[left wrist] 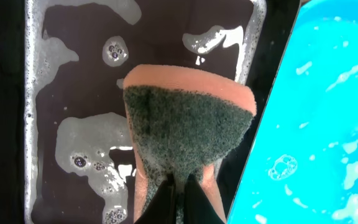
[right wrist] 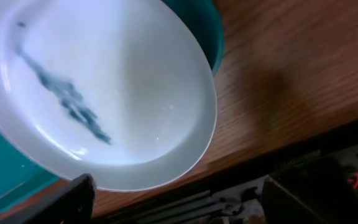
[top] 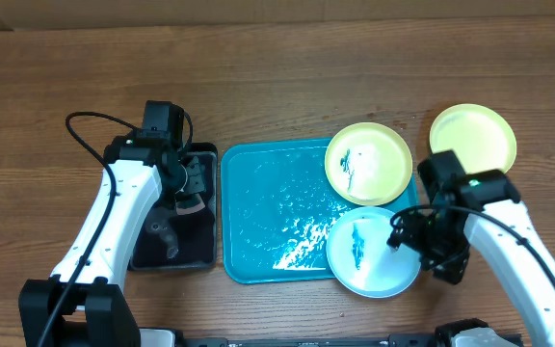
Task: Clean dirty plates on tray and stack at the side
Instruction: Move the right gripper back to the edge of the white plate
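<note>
The turquoise tray (top: 268, 217) lies in the middle of the table. A yellow-green plate (top: 368, 162) with a dark smear rests on its back right corner. A light blue plate (top: 372, 255) with a teal smear sits at its front right corner, overhanging the rim; it also shows in the right wrist view (right wrist: 123, 68). A second yellow-green plate (top: 472, 138) lies on the table to the right, with no smear showing. My right gripper (top: 400, 235) (right wrist: 179, 199) is open at the blue plate's right edge, not holding it. My left gripper (left wrist: 180, 198) is shut on an orange sponge (left wrist: 188, 121) with a dark green scouring face.
A black tray (top: 205, 253) (left wrist: 73, 74) with soapy water lies left of the turquoise tray (left wrist: 328, 124); the sponge (top: 191, 190) hangs over it. The turquoise tray's floor is wet with suds. The table's front edge runs close behind the right gripper.
</note>
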`<state>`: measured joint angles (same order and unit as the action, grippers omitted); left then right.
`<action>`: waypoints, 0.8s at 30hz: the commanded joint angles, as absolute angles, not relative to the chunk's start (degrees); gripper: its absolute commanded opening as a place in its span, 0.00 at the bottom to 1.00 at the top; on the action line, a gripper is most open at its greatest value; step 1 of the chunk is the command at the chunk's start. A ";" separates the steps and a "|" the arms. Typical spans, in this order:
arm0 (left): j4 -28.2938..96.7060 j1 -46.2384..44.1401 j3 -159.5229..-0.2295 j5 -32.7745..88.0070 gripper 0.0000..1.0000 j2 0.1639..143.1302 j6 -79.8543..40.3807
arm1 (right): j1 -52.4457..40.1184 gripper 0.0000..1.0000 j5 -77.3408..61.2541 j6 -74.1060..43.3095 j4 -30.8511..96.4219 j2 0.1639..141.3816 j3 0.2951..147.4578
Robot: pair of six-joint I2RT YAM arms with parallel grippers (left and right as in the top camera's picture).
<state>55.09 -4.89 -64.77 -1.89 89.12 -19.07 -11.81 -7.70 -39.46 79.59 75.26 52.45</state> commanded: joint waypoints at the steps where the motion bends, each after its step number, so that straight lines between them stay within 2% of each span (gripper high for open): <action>1: 55.13 -4.91 -64.97 -1.41 0.04 89.23 -17.74 | -11.99 0.76 -9.80 -42.26 76.40 74.37 47.40; 7: 55.29 -4.91 -64.97 -1.43 0.04 89.23 -17.74 | -11.99 0.68 -11.73 -43.77 69.21 74.37 40.73; 8: 55.29 -4.91 -64.97 -1.43 0.04 89.23 -17.72 | -11.99 0.63 -11.70 -44.40 67.44 74.43 39.29; 10: 55.29 -4.91 -64.97 -1.43 0.04 89.23 -17.74 | -11.99 0.60 -11.68 -45.01 64.95 74.43 37.43; 20: 55.46 -4.91 -64.97 -1.43 0.04 89.23 -17.52 | -11.88 0.59 -8.58 -49.78 58.33 74.43 35.42; 24: 55.42 -4.91 -64.97 -1.45 0.04 89.23 -17.52 | -11.88 0.54 -7.94 -50.35 56.34 74.43 35.42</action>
<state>55.35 -4.89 -64.75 -1.91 89.12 -18.90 -11.81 -9.58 -48.49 57.34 75.16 35.92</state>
